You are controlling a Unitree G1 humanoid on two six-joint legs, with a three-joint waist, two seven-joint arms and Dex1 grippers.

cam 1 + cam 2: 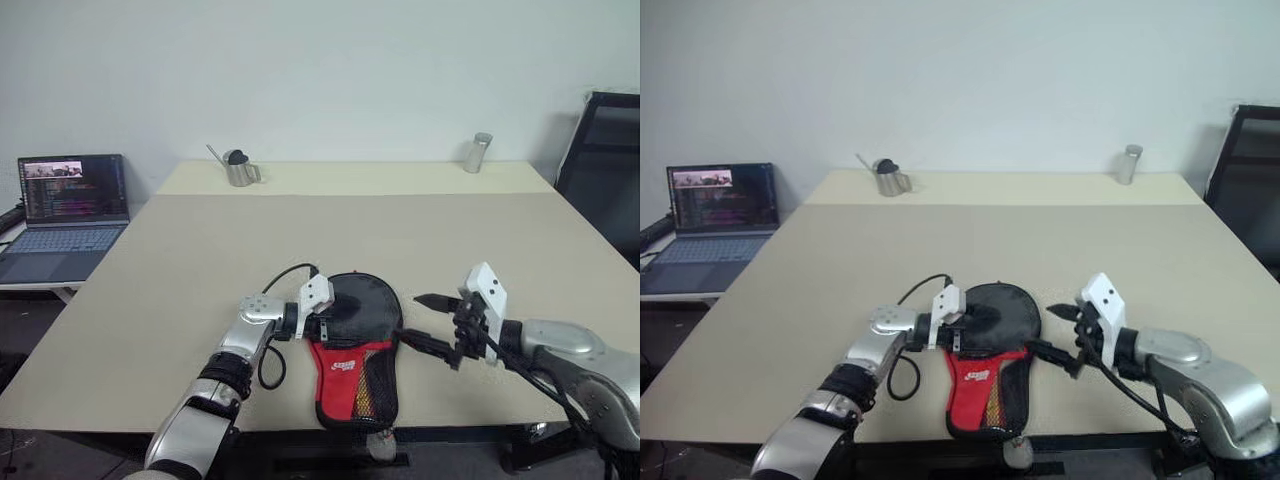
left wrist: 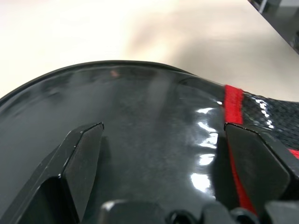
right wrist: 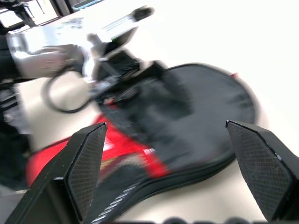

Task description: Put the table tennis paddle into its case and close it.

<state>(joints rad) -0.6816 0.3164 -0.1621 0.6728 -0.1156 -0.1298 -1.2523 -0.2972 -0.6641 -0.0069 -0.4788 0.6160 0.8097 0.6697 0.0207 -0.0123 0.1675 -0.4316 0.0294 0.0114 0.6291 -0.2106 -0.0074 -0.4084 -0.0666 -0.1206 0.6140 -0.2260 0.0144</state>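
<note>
The case (image 1: 352, 362) lies flat near the table's front edge, with a round black top, a red panel with a white logo, and a mesh pocket on its right side. The table tennis paddle is hidden from view. My left gripper (image 1: 325, 322) is open at the left rim of the case's round black part; in the left wrist view its fingers (image 2: 84, 149) spread wide over the glossy black fabric (image 2: 149, 121). My right gripper (image 1: 412, 318) is open just right of the case, off the table and pointing at it, with nothing between its fingers (image 3: 88, 158).
The beige table (image 1: 350, 225) stretches far back. A small metal pitcher (image 1: 238, 170) and a metal canister (image 1: 478, 152) stand at its back edge. An open laptop (image 1: 70, 215) sits on a side surface at the left. A black chair (image 1: 605, 170) stands at the right.
</note>
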